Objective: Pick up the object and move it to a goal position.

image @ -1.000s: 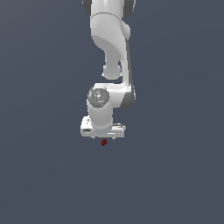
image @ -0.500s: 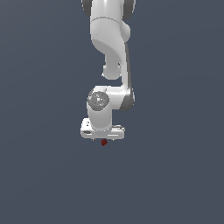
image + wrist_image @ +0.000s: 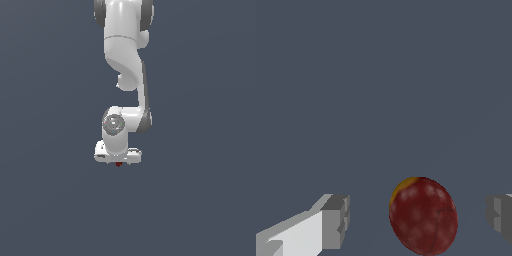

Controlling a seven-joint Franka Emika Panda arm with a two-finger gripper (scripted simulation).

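Gripper over dark red object

Fingers are spread apart — the object lies between them, touching neither, closer to one side.

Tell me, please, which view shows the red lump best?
The wrist view: the lump fills it large, dark red with a yellow-orange patch, between the open end effector's fingers. The exterior view shows only a tiny red speck under the end effector.
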